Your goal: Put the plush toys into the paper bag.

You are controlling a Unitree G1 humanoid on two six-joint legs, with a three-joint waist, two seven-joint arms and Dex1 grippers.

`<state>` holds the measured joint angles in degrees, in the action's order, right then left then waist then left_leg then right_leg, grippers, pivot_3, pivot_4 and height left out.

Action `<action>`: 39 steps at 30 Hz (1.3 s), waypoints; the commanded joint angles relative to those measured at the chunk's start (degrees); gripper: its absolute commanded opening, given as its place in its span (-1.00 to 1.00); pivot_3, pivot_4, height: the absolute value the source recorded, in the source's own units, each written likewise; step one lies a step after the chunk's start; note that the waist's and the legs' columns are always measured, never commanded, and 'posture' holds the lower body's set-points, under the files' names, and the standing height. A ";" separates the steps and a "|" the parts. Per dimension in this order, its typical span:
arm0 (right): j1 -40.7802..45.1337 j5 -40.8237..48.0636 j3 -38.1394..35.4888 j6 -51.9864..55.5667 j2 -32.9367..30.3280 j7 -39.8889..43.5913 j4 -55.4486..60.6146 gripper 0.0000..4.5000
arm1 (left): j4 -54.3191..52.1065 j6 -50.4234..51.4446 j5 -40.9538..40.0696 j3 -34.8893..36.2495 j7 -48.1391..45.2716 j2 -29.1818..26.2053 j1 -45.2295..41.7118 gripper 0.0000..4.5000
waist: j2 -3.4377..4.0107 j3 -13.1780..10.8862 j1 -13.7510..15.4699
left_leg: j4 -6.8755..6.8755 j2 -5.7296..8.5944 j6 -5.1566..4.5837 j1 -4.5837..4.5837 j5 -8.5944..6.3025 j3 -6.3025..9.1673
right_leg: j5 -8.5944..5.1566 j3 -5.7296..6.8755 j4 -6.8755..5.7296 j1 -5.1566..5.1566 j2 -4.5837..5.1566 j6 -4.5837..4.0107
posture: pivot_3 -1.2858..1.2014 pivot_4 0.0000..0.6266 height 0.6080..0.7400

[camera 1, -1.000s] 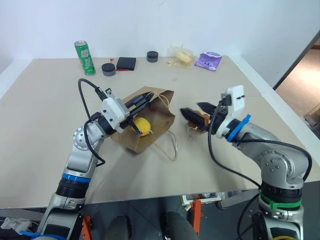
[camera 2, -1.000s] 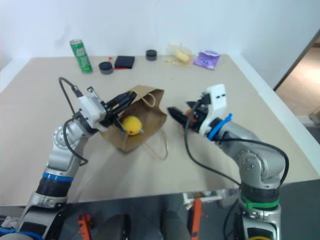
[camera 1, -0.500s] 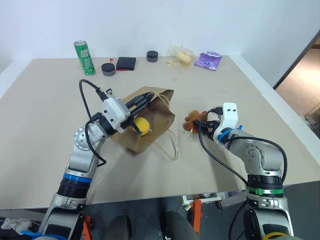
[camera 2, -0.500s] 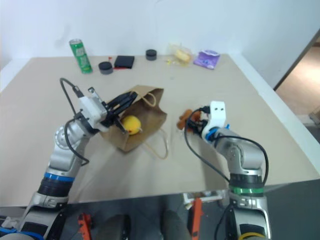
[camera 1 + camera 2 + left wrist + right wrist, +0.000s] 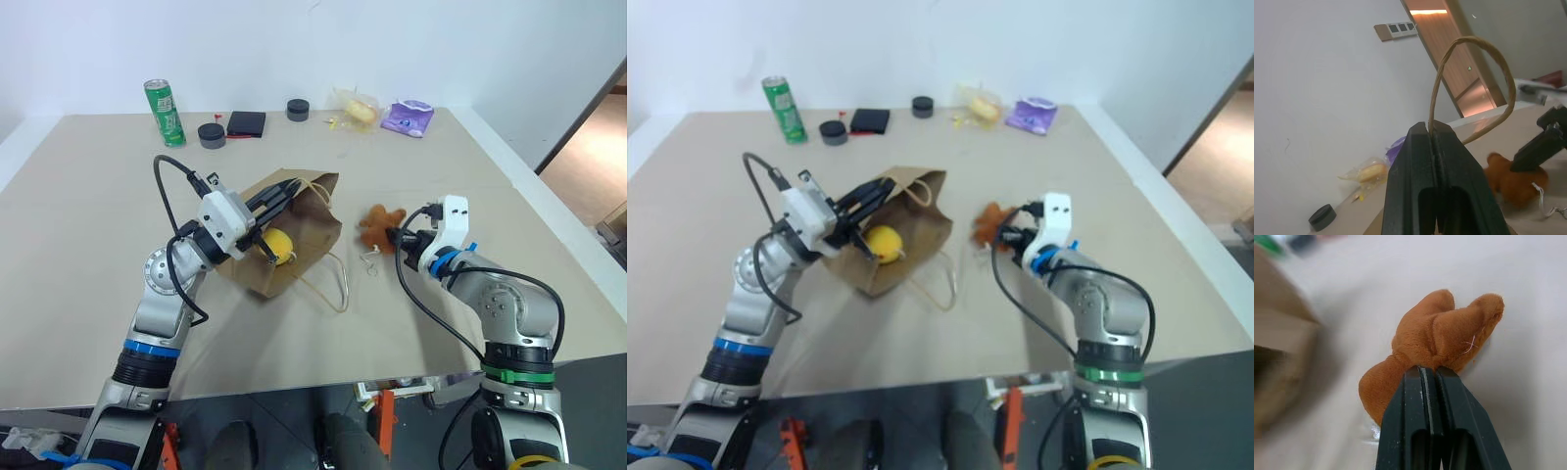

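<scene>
My left tool (image 5: 290, 186) is clenched on one twisted cord handle (image 5: 1469, 73) of the paper bag (image 5: 294, 240), lifting the bag's mouth edge while the bag itself lies on its side on the counter (image 5: 88, 225), roughly in the middle and a little to the left. The round yellow plush (image 5: 278, 246) sits in the bag's opening, just below my left tool, and the bag's other cord handle (image 5: 338, 284) trails loose on the counter toward the near side. My right tool (image 5: 394, 236) is clenched on the reddish-brown bear plush (image 5: 375, 227), pinching it from the right; the bear is to the right of the bag and apart from it, and I cannot tell whether it rests on the counter or is raised off it. Along the far edge of the counter stand a green can (image 5: 166, 113), a dark round tin (image 5: 212, 135), a black wallet-like item (image 5: 247, 124), a second dark round tin (image 5: 299, 110), a clear packet with yellow contents (image 5: 357, 110) and a purple pouch (image 5: 408, 118), all well apart from the bag.
</scene>
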<state>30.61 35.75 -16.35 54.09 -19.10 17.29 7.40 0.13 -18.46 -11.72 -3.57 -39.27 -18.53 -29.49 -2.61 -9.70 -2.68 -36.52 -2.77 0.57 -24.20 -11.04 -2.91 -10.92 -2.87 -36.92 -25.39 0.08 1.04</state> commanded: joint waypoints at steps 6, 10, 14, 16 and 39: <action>2.66 16.24 3.59 10.00 0.01 3.21 15.53 -0.97 | -0.83 -1.21 -0.55 0.52 0.05 0.25 -1.82 -1.00 | 0.00 0.00 -0.02 | 0.04 -0.01 -0.03 0.04 -0.03 0.02 | -0.05 0.02 0.00 0.01 0.00 -0.02 | 0.03 -0.52 1.00; 4.21 13.06 10.51 8.58 5.48 1.12 12.20 -0.97 | -0.94 -1.24 -0.37 0.48 0.34 0.44 -2.01 -1.00 | 0.00 0.00 -0.03 | 0.02 -0.04 -0.03 0.06 -0.02 0.03 | -0.02 0.02 -0.02 0.01 -0.03 -0.05 | 0.03 -0.52 1.00; 7.89 6.01 17.21 2.85 9.97 1.07 3.20 -0.97 | -1.10 -1.23 -0.28 0.45 0.50 0.54 -1.95 -1.00 | 0.00 0.00 -0.06 | -0.01 -0.02 -0.03 0.03 -0.01 0.01 | -0.01 0.02 -0.02 0.00 -0.02 -0.03 | 0.03 -0.52 1.00; 10.56 2.56 19.48 -0.75 12.02 1.67 -2.25 -0.97 | -1.20 -1.28 -0.20 0.41 0.54 0.58 -1.90 -1.00 | 0.00 0.00 -0.04 | -0.01 -0.01 -0.03 0.01 -0.01 0.00 | -0.01 0.01 -0.02 0.00 -0.01 -0.03 | 0.03 -0.52 1.00; -11.62 -6.13 19.94 -13.90 -12.81 20.24 19.70 0.99 | 0.79 -0.62 -0.64 2.10 1.91 0.47 -2.38 -1.00 | 0.00 0.00 0.23 | 0.02 0.03 -0.02 -0.03 -0.02 0.07 | -0.10 0.10 -0.01 -0.01 0.07 -0.04 | 0.03 -0.52 1.00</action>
<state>19.82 31.39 2.98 42.37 -30.36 34.95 23.32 1.80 -18.65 -11.48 -2.35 -37.67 -17.98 -30.74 -2.61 -9.70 -2.45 -36.49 -2.71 0.56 -24.23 -11.06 -2.82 -11.07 -2.76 -36.93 -25.38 0.17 1.01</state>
